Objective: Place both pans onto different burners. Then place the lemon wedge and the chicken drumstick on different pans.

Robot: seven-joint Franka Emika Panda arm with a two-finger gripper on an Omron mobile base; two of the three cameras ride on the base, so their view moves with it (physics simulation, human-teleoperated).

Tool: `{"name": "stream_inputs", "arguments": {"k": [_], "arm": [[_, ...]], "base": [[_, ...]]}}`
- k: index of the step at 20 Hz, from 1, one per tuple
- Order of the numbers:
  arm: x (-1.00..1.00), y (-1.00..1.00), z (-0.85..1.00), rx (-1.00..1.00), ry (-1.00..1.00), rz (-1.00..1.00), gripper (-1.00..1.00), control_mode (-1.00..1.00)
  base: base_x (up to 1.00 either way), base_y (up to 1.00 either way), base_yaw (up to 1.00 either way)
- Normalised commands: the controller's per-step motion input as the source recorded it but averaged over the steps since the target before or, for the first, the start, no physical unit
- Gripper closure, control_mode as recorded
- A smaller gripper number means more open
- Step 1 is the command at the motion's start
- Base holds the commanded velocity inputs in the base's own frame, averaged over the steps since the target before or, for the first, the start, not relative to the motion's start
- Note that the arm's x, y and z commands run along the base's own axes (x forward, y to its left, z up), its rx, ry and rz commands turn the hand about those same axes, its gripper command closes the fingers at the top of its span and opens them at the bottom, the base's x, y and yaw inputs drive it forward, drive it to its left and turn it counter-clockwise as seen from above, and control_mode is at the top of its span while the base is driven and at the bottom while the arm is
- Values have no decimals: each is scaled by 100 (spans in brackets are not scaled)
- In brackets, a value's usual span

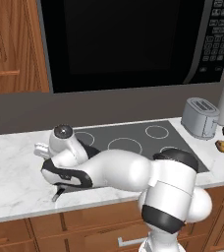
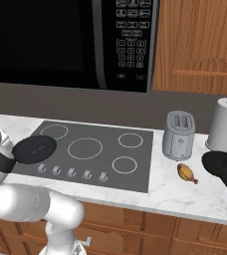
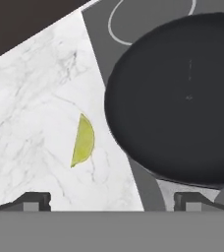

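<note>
Lemon wedge [image 3: 83,141], light, slick and soft, is seen on the marble counter [image 3: 30,113] beside the cooktop's edge, best pinched across its flat faces by the wide-open gripper [image 3: 111,199].

White marble counter [image 2: 175,191], wood cabinets [image 2: 200,45], black microwave [image 1: 124,39], grey backsplash [image 1: 114,106], toaster [image 2: 178,134], paper roll [image 2: 225,124].

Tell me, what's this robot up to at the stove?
It's setting up pans and food. One pan already sits on the cooktop; the other pan lies on the counter by the drumstick. The open gripper hovers above the lemon wedge, which lies on the counter beside the first pan.
</note>
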Motion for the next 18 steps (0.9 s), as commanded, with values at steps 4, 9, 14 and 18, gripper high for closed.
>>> {"name": "stream_inputs", "arguments": {"k": [4,9,14,18], "arm": [[22,1,0,0,0,0,-100,-100],[14,14,0,0,0,0,-100,-100],[2,24,0,0,0,0,-100,-100],[0,24,0,0,0,0,-100,-100]], "base": [[0,0,0],[0,0,0],[0,0,0],[0,0,0]]}}
